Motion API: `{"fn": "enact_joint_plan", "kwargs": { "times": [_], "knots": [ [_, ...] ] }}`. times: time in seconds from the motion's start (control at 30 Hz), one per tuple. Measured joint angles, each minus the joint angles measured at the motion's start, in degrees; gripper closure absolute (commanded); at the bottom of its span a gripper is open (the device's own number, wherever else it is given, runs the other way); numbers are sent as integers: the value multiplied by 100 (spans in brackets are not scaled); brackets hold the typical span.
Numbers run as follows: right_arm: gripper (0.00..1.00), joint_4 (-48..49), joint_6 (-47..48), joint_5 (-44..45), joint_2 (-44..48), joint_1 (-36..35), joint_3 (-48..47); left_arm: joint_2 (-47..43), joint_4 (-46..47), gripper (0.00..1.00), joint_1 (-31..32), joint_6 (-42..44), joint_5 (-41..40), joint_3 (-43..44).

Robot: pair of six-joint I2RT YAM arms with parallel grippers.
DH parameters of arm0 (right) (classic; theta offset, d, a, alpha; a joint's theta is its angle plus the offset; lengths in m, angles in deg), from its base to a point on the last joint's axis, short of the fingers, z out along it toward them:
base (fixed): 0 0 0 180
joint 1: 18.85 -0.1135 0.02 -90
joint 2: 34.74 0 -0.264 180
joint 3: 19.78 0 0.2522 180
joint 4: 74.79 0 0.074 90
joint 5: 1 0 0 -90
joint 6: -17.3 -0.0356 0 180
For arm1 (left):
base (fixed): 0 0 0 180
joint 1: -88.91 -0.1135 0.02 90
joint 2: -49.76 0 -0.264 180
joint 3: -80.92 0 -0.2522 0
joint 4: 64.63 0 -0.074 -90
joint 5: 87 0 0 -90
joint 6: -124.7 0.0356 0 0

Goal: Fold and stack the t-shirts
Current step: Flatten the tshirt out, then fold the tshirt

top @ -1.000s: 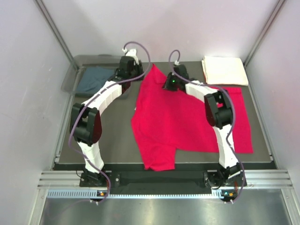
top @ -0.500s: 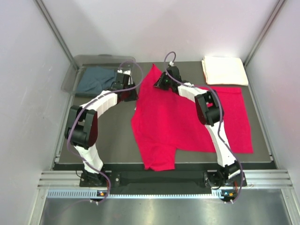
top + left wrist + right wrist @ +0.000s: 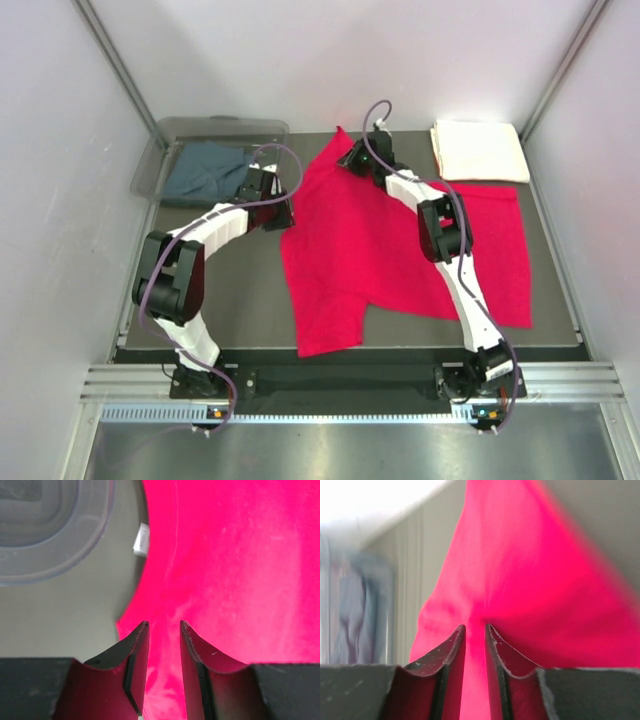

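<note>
The bright red t-shirt [image 3: 390, 240] lies spread over the middle of the table. My right gripper [image 3: 354, 160] is opening at its far corner; in the right wrist view the red cloth [image 3: 520, 580] shows between the parted jaws of this gripper [image 3: 475, 626]. My left gripper [image 3: 282, 212] stands open over the shirt's left edge, its fingers astride the red cloth [image 3: 240, 570] in the left wrist view [image 3: 164, 624]. The cream-white t-shirt [image 3: 480, 150] lies folded at the far right. The slate blue-grey t-shirt [image 3: 205, 170] sits in the bin.
The clear plastic bin [image 3: 150, 170] stands at the far left corner, its rim [image 3: 60, 555] close to my left gripper. A white label [image 3: 142, 539] shows at the red shirt's edge. Walls close in the table on three sides.
My left gripper has come nearer, from beside the bin down to the red shirt's left edge. My right gripper has carried the shirt's corner farther back, and the near hem has slid away from the front edge.
</note>
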Motion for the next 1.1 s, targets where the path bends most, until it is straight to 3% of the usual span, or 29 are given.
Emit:
{"fn": "enact_joint_plan", "kwargs": {
  "times": [0.13, 0.27, 0.37, 0.53, 0.63, 0.8, 0.9, 1.1],
  "knots": [
    [66, 7, 9, 81, -479, 426, -824, -96, -26, 64, 0, 2, 63, -13],
    [64, 7, 52, 98, -490, 850, -874, -144, -109, 63, 0, 2, 68, -13],
    [64, -114, 153, 96, -468, 1108, -929, -168, -236, 57, 0, 0, 92, -26],
    [53, -1172, 619, 9, -94, 1207, -931, -299, -566, 50, 0, -87, 74, -168],
    [45, -2070, 944, -44, 728, 1169, -570, -658, -931, 51, 0, -382, -35, -468],
    [35, -2916, 1335, -22, 3283, 1141, 1458, -1388, -1375, 53, 0, -975, 9, -1150],
    [34, -3134, 1482, 22, 4793, 1141, 2627, -1814, -1473, 52, 35, -1309, 243, -1729],
    [33, -3718, 1506, 260, 6478, 1252, 4592, -2151, -1502, 55, 374, -1829, 444, -2557]
  ]
}}
